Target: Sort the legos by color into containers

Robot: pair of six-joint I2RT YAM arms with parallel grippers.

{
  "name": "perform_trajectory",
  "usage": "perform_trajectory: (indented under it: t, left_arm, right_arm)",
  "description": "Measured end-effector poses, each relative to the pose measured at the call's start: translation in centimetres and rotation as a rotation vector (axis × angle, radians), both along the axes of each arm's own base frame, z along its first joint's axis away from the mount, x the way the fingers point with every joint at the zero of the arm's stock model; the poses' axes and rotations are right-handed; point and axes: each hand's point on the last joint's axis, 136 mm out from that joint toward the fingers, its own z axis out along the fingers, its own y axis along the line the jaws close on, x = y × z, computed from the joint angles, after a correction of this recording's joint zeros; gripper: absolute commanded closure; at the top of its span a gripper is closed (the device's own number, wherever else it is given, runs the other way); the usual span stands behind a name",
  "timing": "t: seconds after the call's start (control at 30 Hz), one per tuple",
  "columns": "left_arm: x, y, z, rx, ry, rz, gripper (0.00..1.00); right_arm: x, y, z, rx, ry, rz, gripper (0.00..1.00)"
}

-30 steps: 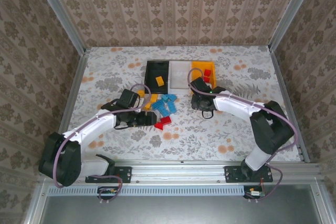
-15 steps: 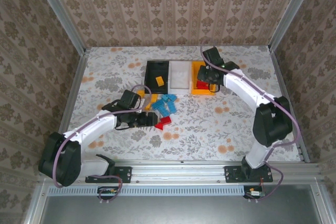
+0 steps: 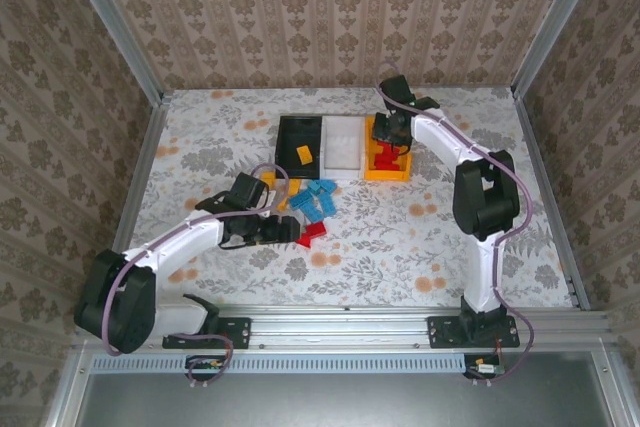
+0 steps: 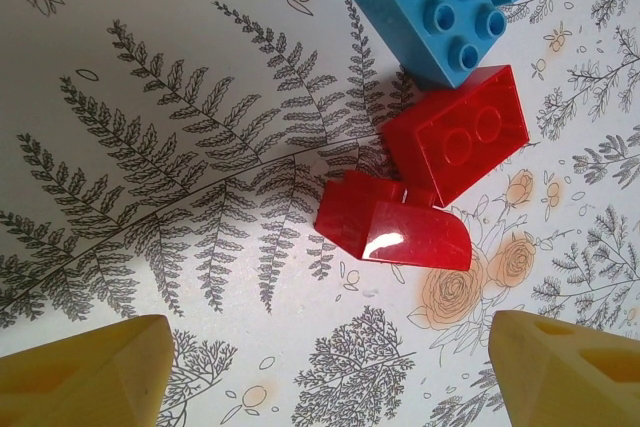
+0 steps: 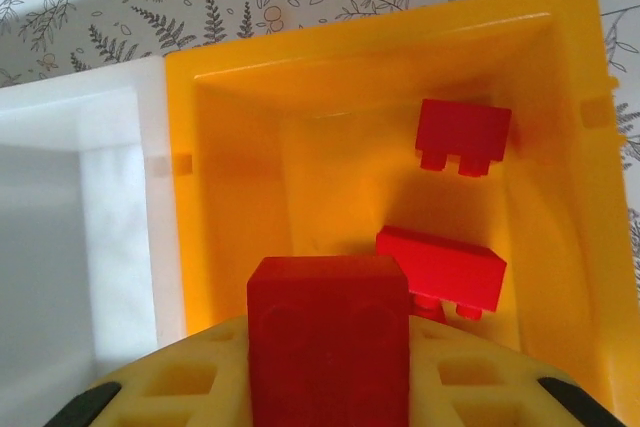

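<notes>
Right gripper (image 3: 388,133) clamps a red brick (image 5: 330,337) directly above the far end of the orange-yellow tray (image 5: 235,177), where at least three more red bricks (image 5: 442,269) lie; release should drop it straight in. Left gripper (image 4: 325,372), spread wide, hovers over loose red bricks (image 4: 395,232) on the desk (image 4: 150,197).

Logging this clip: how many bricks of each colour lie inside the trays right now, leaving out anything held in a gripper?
Red bricks: at least 3, in the orange-yellow tray
Orange brick: 1, in the black tray
Light blue bricks: 0, all loose outside the trays
Total: at least 4
Left out: the held red brick in the right gripper.
</notes>
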Motion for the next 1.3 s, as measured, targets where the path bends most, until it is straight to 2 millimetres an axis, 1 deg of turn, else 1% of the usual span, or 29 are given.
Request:
perform_trajectory:
  t: [0.17,0.4,0.53,0.8,1.03,1.1,1.17,1.23,1.3]
  left_arm:
    - [0.0,0.0,0.0,0.001,0.001,0.0,0.16]
    - [0.0,0.0,-0.2,0.003,0.006,0.0,0.16]
    - [0.0,0.0,-0.2,0.004,0.006,0.0,0.16]
    - [-0.1,0.0,-0.5,0.01,0.017,0.0,0.16]
    - [-0.1,0.1,-0.5,0.011,0.017,0.0,0.16]
    - [0.0,0.1,-0.5,0.014,0.015,0.002,0.16]
    - [0.1,0.3,-0.5,0.02,0.008,0.008,0.16]
    - [0.2,0.6,-0.3,0.023,0.002,0.019,0.17]
    - [0.6,1.3,-0.1,0.027,-0.003,0.046,0.17]
  right_arm:
    - [1.3,-0.2,-1.1,-0.011,0.014,0.006,0.7]
    - [2.0,-0.6,-2.3,-0.016,0.038,0.0,0.68]
    - [2.3,-0.7,-2.4,-0.016,0.037,-0.001,0.62]
    - [2.2,-0.6,-2.4,-0.018,0.044,0.013,0.5]
    - [2.1,-0.6,-2.5,-0.017,0.047,0.017,0.47]
    - [1.9,-0.5,-2.6,-0.011,0.05,0.021,0.46]
    - [1.1,-0.5,-2.7,-0.001,0.055,0.026,0.45]
    - [-0.1,-0.5,-2.7,0.012,0.064,0.034,0.44]
    - [-1.4,-0.4,-2.1,0.026,0.059,0.038,0.44]
